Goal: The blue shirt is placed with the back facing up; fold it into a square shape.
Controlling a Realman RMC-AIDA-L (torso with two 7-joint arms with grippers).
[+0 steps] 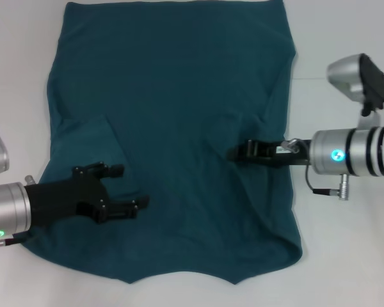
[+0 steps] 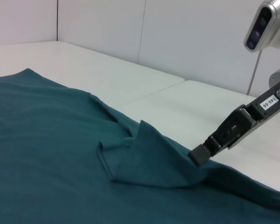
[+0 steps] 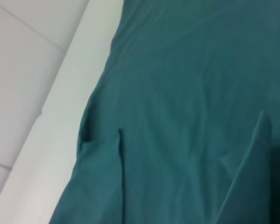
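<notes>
We had the blue shirt [image 1: 179, 128] flat on the tabletop [image 1: 345, 38] for folding; our right hand [image 1: 238, 153] pinched the folded-in sleeve to hold it; our left hand [image 1: 129, 188], released, hovered over its side.

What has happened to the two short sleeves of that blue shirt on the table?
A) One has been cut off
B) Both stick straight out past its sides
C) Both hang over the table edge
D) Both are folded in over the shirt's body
D: on the blue shirt, each sleeve lies as a flap on top of the body, one by the left hand and one at the right hand.
</notes>
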